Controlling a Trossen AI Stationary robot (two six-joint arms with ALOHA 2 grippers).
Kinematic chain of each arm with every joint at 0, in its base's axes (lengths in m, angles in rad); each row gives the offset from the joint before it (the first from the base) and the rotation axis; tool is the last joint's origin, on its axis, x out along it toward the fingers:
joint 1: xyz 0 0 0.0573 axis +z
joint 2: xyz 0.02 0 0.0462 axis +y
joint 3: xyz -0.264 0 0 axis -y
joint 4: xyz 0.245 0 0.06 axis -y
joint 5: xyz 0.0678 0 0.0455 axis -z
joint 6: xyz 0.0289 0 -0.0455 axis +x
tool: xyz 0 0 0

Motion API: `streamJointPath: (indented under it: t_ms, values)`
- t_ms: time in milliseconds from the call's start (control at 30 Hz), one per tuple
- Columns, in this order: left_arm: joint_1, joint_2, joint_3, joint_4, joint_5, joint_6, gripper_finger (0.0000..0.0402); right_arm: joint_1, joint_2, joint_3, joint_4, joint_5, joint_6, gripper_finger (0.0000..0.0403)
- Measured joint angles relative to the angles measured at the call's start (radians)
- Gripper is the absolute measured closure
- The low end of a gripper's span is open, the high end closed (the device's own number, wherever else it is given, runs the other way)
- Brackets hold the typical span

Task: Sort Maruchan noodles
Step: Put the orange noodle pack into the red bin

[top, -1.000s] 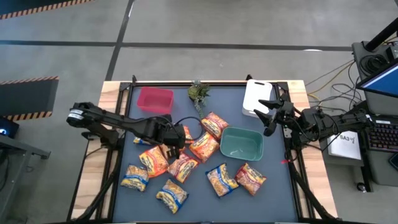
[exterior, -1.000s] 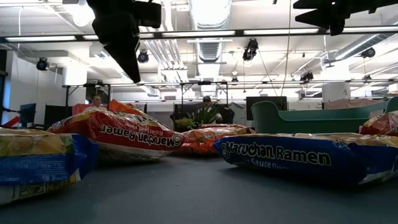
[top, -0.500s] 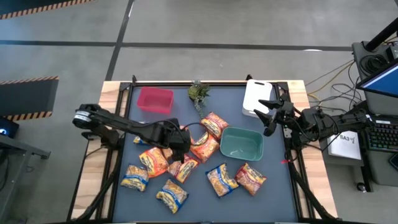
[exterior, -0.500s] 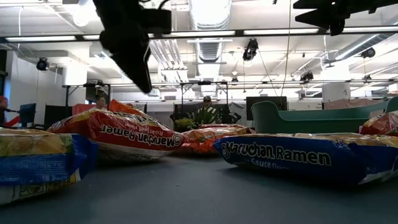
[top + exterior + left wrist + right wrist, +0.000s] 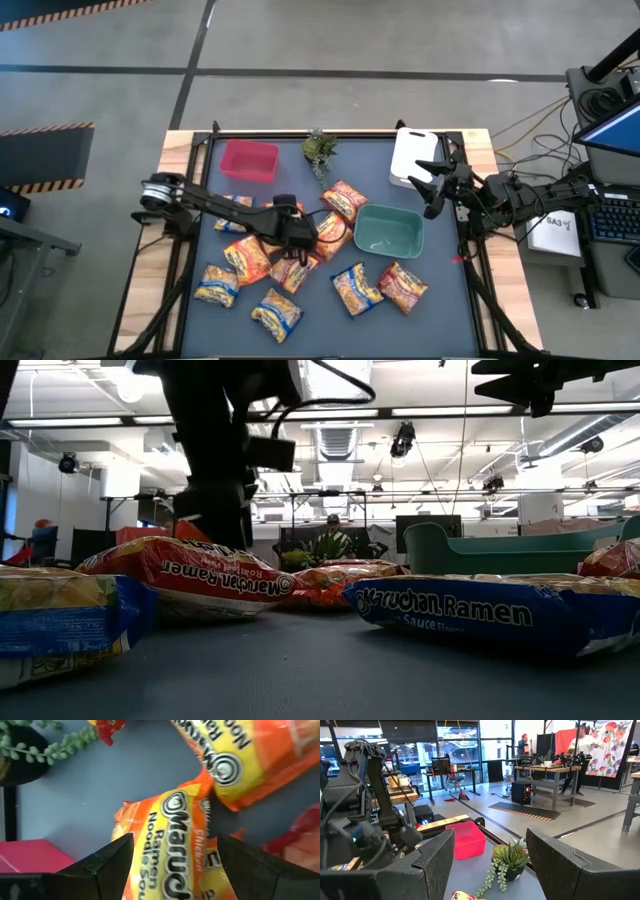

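Left gripper [image 5: 172, 851]: spread wide, holding nothing, low over an orange packet [image 5: 167, 852] mid-mat, in a tight cluster.
Risk: the fingers straddle overlapping packets [image 5: 300, 262]; closing now could pinch two, or slip on crinkly film.
Other packets: scattered over the near half of the mat [image 5: 445, 225].
Green bin [image 5: 388, 232]: right of the cluster, looks empty.
Red bin [image 5: 249, 161]: far left, looks empty.
White bin [image 5: 413, 158]: far right; contents unclear.
Right gripper [image 5: 434, 190]: parked with fingers apart, empty, by the white bin.
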Motion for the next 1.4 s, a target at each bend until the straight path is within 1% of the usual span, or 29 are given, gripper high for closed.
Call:
streamJointPath:
  t_ms: [267,433,533,667,933,1033,1133,1267,1400]
  values:
    - [0.005,0.044,-0.002,-0.002,0.016,0.009,0.0134,0.0,0.0,0.0,0.0,0.0,0.0,0.017]
    - [0.019,0.064,-0.003,-0.007,0.009,0.001,0.0135,0.0,0.0,0.0,-0.001,0.0,0.0,0.017]
    - [0.025,0.072,-0.003,-0.009,-0.005,-0.001,0.0144,0.0,0.0,0.0,-0.001,0.0,0.0,0.017]
    - [0.026,0.073,-0.004,-0.014,-0.013,0.001,0.0182,0.0,0.0,0.0,0.0,0.0,0.0,0.017]
    - [0.026,0.072,0.004,-0.042,-0.024,-0.003,0.0315,0.0,0.0,0.0,-0.001,0.0,-0.002,0.017]
    - [0.026,0.072,0.016,-0.058,-0.02,-0.006,0.0351,0.0,0.0,0.0,-0.001,0.0,-0.002,0.017]
    - [0.025,0.072,0.04,-0.094,-0.002,-0.006,0.0367,0.0,0.0,0.0,-0.001,0.0,-0.002,0.017]
    - [0.022,0.069,0.084,-0.143,0.002,0.003,0.0371,0.0,0.0,0.0,-0.001,0.0,-0.002,0.017]
    - [0.016,0.051,0.109,-0.156,-0.031,0.029,0.0374,0.0,0.0,0.0,-0.001,0.0,-0.002,0.017]
